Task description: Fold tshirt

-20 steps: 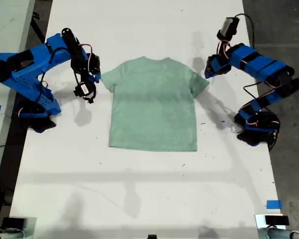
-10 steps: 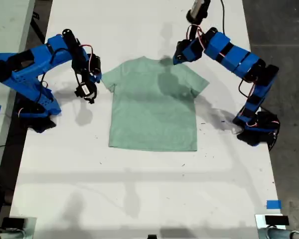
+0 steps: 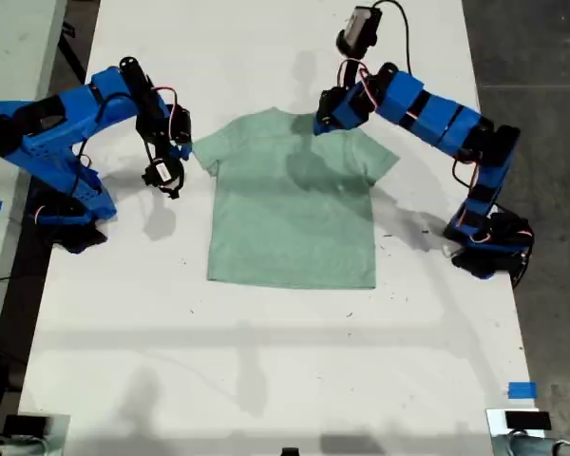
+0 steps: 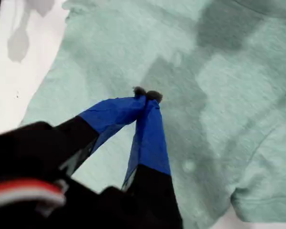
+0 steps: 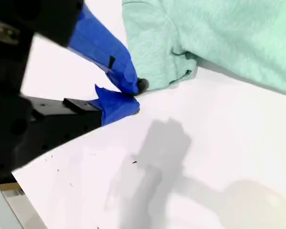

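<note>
Bright overhead light, soft shadows

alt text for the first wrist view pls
My first gripper, tipped in blue tape with its jaws closed, hovers over a pale mint-green heathered t-shirt that fills most of the frame. A strip of white table shows beside it.

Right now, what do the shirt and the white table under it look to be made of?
The tshirt looks like soft knit fabric, matte pale mint with a heathered fleck and stitched sleeve hems. The table looks like a hard, smooth white sheet with a dull sheen; which material, I cannot tell.
</note>
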### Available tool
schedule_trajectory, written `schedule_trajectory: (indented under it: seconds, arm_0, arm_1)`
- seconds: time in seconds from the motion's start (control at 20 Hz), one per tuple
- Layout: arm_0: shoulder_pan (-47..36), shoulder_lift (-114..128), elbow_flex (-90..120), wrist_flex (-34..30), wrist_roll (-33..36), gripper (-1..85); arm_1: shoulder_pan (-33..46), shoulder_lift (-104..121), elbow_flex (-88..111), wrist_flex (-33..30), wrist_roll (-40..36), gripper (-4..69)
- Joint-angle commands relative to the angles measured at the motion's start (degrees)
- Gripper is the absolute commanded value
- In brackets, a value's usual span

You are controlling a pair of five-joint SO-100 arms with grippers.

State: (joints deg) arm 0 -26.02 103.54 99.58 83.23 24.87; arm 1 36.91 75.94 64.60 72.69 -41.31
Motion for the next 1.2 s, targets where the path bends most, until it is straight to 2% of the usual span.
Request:
schedule_trajectory:
  seconds: [0.0,0.15,0.85,1.15]
  arm_0:
    - [-0.6,2.5,-0.4,-0.3,0.4,0.0]
    - [-0.4,2.5,-0.4,-0.8,0.2,0.0]
    - [-0.5,2.4,-0.7,-0.7,0.4,0.0]
    - [-1.0,2.5,-0.8,-0.5,0.7,0.0]
  arm_1:
    - [2.5,9.8,-2.3,6.1,-2.5,-1.7]
    - [4.4,17.7,2.5,9.8,-3.8,-1.7]
    - [7.5,25.2,9.5,12.1,-5.4,-1.7]
    - [17.9,44.2,23.9,16.8,-8.8,-1.7]
